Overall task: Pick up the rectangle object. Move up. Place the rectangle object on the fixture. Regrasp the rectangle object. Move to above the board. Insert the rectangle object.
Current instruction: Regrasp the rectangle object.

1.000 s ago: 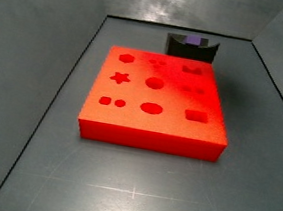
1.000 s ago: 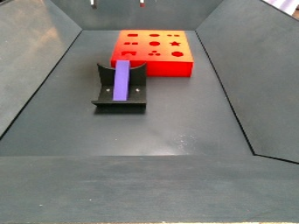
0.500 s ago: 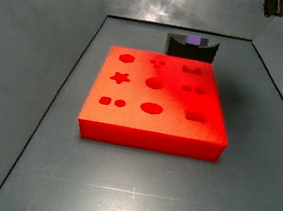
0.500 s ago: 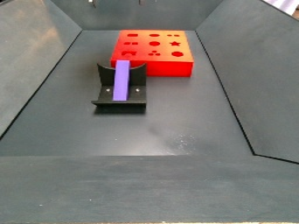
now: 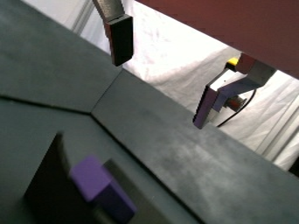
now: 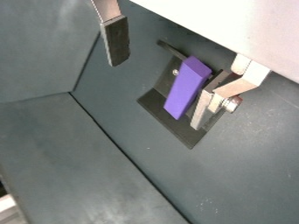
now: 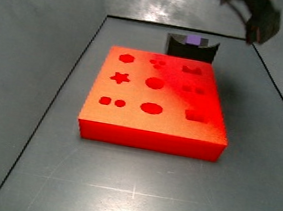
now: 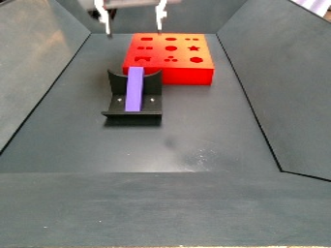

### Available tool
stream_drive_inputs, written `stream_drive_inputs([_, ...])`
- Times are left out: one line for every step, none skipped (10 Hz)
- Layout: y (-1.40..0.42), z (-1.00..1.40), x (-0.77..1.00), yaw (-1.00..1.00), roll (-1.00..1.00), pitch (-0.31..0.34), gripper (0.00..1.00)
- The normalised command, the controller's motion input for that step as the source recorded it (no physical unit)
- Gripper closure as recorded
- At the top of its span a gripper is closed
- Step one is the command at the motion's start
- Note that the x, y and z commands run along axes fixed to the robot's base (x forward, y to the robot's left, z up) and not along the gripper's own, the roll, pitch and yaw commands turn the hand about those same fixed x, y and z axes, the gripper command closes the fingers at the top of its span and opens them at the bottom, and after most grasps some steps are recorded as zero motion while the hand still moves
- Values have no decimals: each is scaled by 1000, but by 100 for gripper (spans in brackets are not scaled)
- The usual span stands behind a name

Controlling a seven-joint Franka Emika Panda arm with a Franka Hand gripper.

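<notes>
Since a second ago the gripper (image 8: 128, 14) has come down into sight at the top of both side views, where before there was little of it to see. It hangs high above the far end of the fixture (image 8: 134, 100), jaws wide apart with nothing between them; in both wrist views the two silver fingers (image 6: 114, 35) stand well apart. The floor (image 8: 195, 136) is a dark grey, slightly glossy sheet with sloping dark walls around it, and pale cloth shows beyond in a wrist view. There is one fixture, one purple rectangle (image 8: 134, 90) and one red board (image 8: 171, 57). The rectangle lies along the fixture, leaning on its upright. The board sits just beyond the fixture, a little to its side, with twelve shaped holes that I can count in a side view (image 7: 153, 97).
</notes>
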Motion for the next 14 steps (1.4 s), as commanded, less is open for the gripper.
stream_drive_inputs([46, -1000, 90, 160, 141, -1, 0])
stream_drive_inputs([40, -1000, 101, 145, 128, -25, 0])
stream_drive_inputs([33, -1000, 112, 118, 111, -48, 0])
stream_drive_inputs([30, -1000, 120, 104, 106, -60, 0])
stream_drive_inputs([23, -1000, 129, 74, 92, -72, 0])
stream_drive_inputs([18, -912, 122, 61, 87, -78, 0])
stream_drive_inputs([5, -656, 94, 30, 76, -78, 0])
stream_drive_inputs([0, -510, 82, 12, 72, -78, 0])
stream_drive_inputs([-1, -368, 74, 1, 67, -74, 0])
stream_drive_inputs([0, -273, 72, -7, 64, -66, 0])
stream_drive_inputs([-12, -170, 11, -17, 56, -44, 0])
stream_drive_inputs([-11, -170, 11, -18, 56, -44, 0])
stream_drive_inputs([-11, -170, 11, -18, 56, -44, 0])
stream_drive_inputs([-10, -170, 11, -18, 55, -44, 0])
